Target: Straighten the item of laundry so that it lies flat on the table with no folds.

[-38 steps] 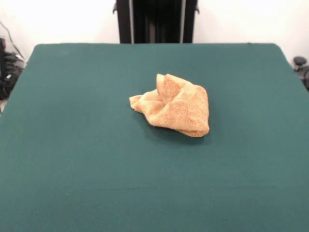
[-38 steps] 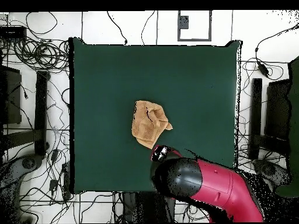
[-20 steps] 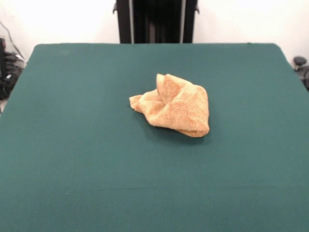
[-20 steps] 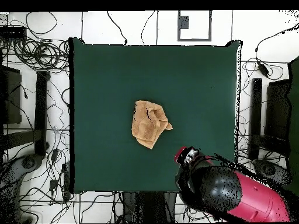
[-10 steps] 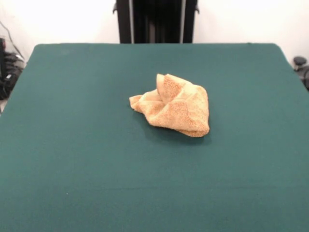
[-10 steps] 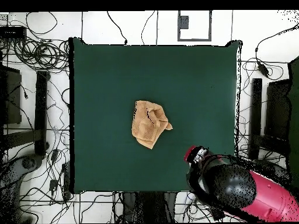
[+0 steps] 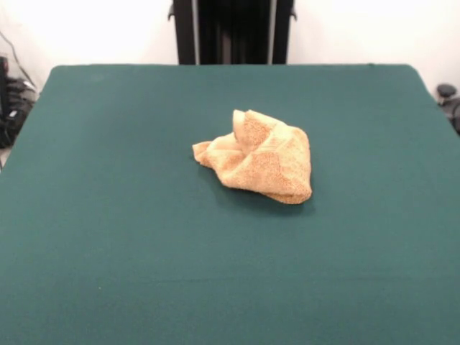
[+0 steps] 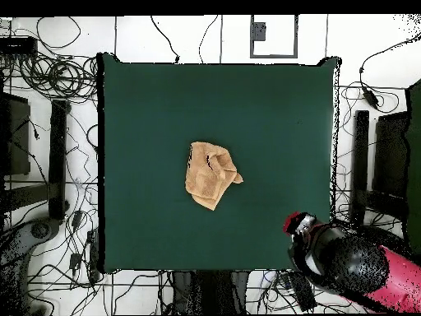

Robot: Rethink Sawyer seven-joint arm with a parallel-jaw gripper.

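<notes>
Crumpled towel (image 7: pixel 259 164) mid-table (image 7: pixel 108 237); arm (image 8: pixel 353 267) over table's corner.

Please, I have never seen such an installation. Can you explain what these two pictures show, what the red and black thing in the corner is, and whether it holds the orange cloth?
Both pictures show one scene from two cameras. The front view looks across the table toward the robot's black pedestal at the top. The overhead view looks straight down, with the robot's base at the bottom, so it is turned half round against the front view.

The red and black shape is the robot arm, seen from above at the table's lower right corner. Its gripper is the small part at the arm's end; whether it is open or shut cannot be seen.

On the green table lies a crumpled orange-tan towel, near the middle, bunched into folds. Nothing holds it: the arm is well apart from it and does not appear in the front view.

Cables lie on the floor around the table.
</notes>
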